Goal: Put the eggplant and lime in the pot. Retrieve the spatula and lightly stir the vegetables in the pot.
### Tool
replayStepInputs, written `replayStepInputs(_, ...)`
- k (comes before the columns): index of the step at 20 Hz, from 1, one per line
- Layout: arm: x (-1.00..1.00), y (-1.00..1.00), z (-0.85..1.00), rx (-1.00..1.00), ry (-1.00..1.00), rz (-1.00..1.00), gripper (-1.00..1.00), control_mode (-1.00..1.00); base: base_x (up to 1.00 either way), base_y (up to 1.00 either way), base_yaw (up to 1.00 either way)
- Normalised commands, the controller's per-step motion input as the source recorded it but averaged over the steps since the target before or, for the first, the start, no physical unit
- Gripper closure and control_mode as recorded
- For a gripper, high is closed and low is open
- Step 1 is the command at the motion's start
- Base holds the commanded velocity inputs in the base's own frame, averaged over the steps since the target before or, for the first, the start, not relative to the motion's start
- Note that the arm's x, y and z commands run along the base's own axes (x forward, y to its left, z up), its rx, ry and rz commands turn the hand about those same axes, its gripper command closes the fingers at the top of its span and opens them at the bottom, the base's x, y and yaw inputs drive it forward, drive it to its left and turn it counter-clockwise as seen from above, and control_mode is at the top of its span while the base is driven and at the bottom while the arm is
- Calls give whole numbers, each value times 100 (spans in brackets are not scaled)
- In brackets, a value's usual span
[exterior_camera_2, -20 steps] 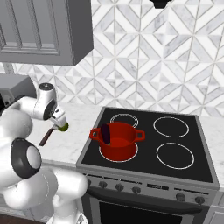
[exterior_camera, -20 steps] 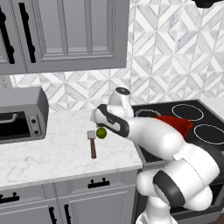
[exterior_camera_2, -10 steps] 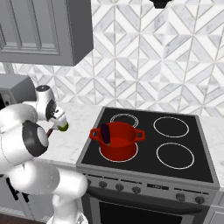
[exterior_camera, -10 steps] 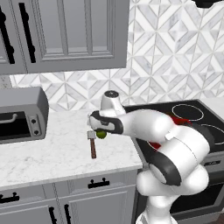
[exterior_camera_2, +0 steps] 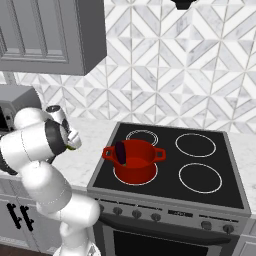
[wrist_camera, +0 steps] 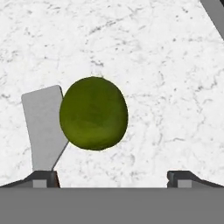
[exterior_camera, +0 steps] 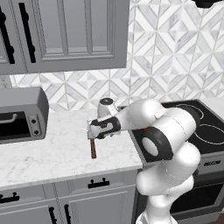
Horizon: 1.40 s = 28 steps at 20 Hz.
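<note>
Arm: swung further left since the earlier frame, hand now lowered over the counter. One lime on the marble, touching one spatula at its grey head. Jaws released, spread wide, lime just ahead between them. One eggplant in one pot on the stove.

Evenly and brightly lit, rendered, with soft light from above and no glare. Only faint shading under the upper cabinets and a weak shadow on the marble counter. Sharp in both base views, without blur or bending at the edges. Slightly soft and coarse on the lime up close.
</note>
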Motion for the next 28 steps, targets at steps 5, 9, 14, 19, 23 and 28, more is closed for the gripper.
replayStepInputs(5, 42, 21, -30, -4, 0, 0, -100, -100, 0, 0, 0)
replayStepInputs(9, 45, 24, -16, -1, 0, 0, -100, -100, 0, 0, 0)
replayStepInputs(14, 42, 0, -11, 0, 0, 0, -100, -100, 0, 0, 0)
replayStepInputs(19, 6, -17, -5, 0, 0, 0, 100, -100, 0, 0, 0)
replayStepInputs(23, -21, -19, 0, 0, 0, 0, 100, -100, 0, 0, 0)
replayStepInputs(28, -29, -20, 50, 0, 0, 0, 100, -100, 0, 0, 0)
